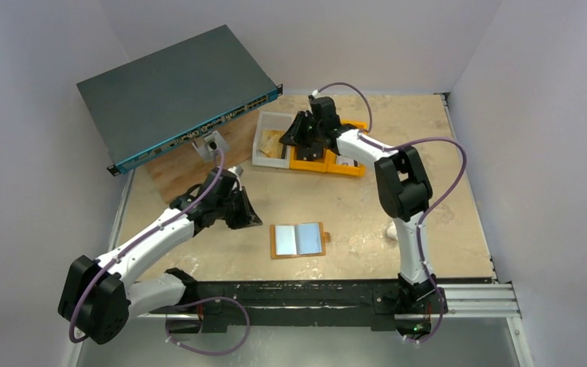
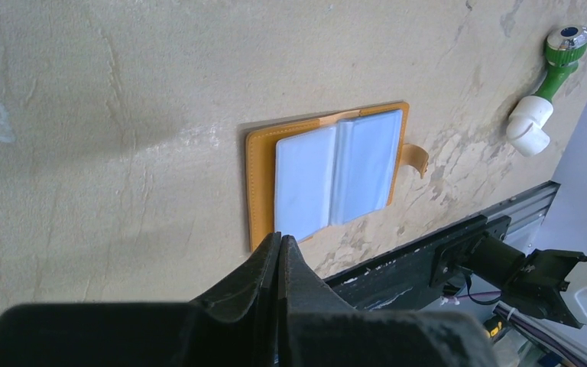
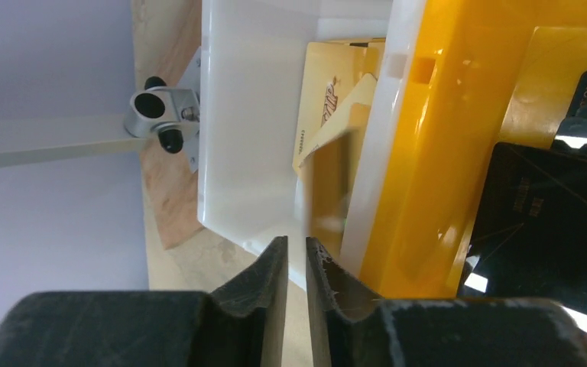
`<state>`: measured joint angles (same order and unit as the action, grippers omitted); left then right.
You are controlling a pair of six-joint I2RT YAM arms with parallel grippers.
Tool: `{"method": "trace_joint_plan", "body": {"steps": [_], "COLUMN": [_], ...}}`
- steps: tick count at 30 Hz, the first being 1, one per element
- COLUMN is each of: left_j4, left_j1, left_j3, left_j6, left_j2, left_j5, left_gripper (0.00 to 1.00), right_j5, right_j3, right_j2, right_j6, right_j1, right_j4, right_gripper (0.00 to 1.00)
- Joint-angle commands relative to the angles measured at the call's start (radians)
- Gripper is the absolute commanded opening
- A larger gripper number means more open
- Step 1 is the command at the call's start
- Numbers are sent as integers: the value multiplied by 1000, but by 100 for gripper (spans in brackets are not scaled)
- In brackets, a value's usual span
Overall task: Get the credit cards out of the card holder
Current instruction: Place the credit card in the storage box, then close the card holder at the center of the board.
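Note:
The card holder [image 1: 298,239] lies open on the table, tan-orange outside with pale blue-grey sleeves facing up and its snap tab [image 2: 416,157] at the right. In the left wrist view the card holder [image 2: 329,172] sits just beyond my left gripper [image 2: 281,238], which is shut and empty. In the top view the left gripper [image 1: 248,212] hovers to the holder's left. My right gripper [image 1: 296,134] is far back over the bins, its jaws [image 3: 296,245] a narrow gap apart and empty. Gold cards [image 3: 329,115] lie in the white bin [image 3: 252,153].
An orange bin [image 1: 329,159] beside the white bin [image 1: 264,159] holds black cards [image 3: 543,222]. A dark network switch [image 1: 176,92] is propped on a metal bracket [image 3: 157,115] over a wooden board [image 1: 191,172]. A green-and-white pipe fitting [image 2: 543,115] lies right of the holder.

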<state>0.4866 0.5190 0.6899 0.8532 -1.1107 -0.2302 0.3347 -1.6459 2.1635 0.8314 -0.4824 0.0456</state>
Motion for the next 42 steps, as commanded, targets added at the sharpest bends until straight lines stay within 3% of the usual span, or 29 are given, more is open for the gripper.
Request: {"method": "trace_joint_plan", "body": {"steps": [1, 6, 16, 27, 35, 42], "left_j4": [-20, -20, -20, -20, -20, -20], "left_j1": [-7, -7, -8, -7, -6, 15], "left_j3": [-15, -18, -23, -60, -103, -121], "left_j6": [-10, -10, -10, -10, -10, -10], "left_j2": [19, 19, 14, -65, -116, -162], "left_j5": [4, 4, 4, 4, 4, 4], "left_gripper": [0, 0, 0, 0, 0, 0], "right_j5": [-23, -21, -42, -75, -157, -258], "right_j3": [-78, -91, -46, 398, 733, 890], "right_j2": [3, 14, -78, -453, -777, -942], "right_j6": [9, 6, -11, -12, -78, -126], "right_j1": [-1, -3, -4, -6, -10, -89], "right_j4": [-9, -3, 30, -20, 67, 204], "right_gripper": [22, 47, 65, 90, 92, 92]}}
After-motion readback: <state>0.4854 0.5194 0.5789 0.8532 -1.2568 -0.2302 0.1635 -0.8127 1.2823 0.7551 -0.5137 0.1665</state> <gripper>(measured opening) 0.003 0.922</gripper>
